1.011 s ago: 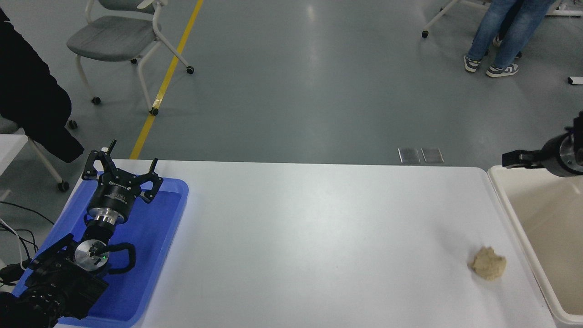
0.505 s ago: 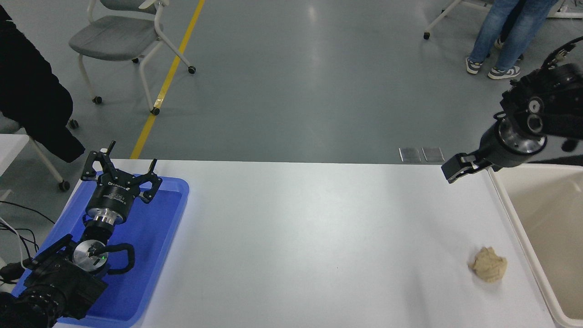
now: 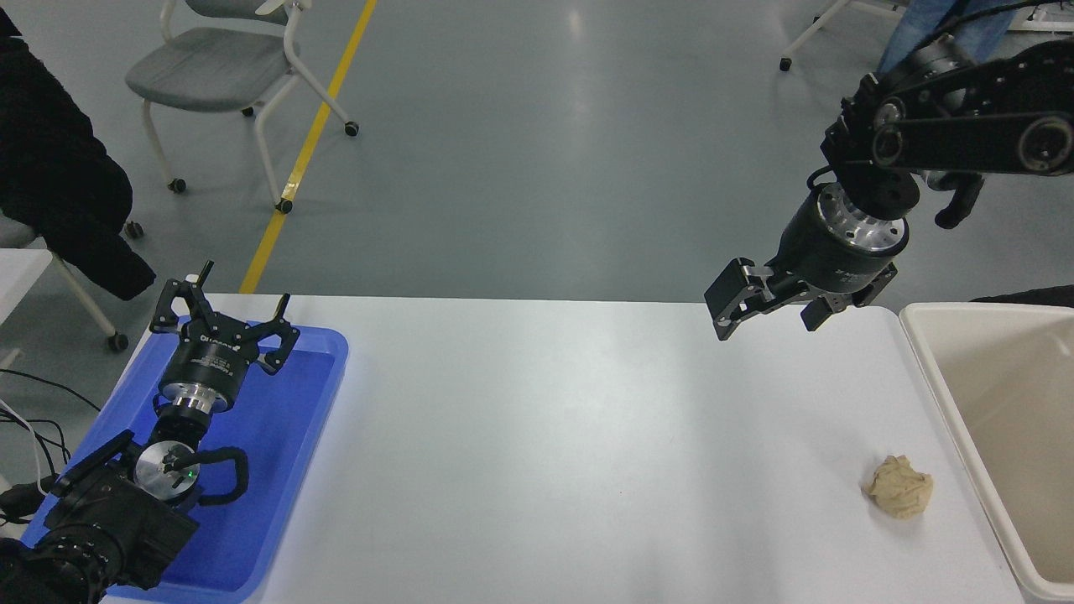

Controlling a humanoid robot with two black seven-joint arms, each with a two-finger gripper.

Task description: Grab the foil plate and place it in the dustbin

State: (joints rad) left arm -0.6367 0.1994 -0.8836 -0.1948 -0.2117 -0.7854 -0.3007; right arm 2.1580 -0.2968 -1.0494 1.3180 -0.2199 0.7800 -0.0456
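The foil plate does not show anywhere in the head view. The dustbin is a large cream bin at the table's right edge, partly cut off by the picture; the part of its inside that shows is bare. My right gripper hangs open and empty above the table's far edge, to the left of the dustbin. My left gripper is parked open over the blue tray at the lower left.
A flat blue tray lies at the table's left end under the left arm. A small crumpled tan paper ball lies on the white table near the dustbin. Chairs and a person's legs are on the floor beyond the table.
My right gripper has swung left from over the dustbin's far rim to above the table's far edge and now shows open. The left arm and the paper ball have not moved.
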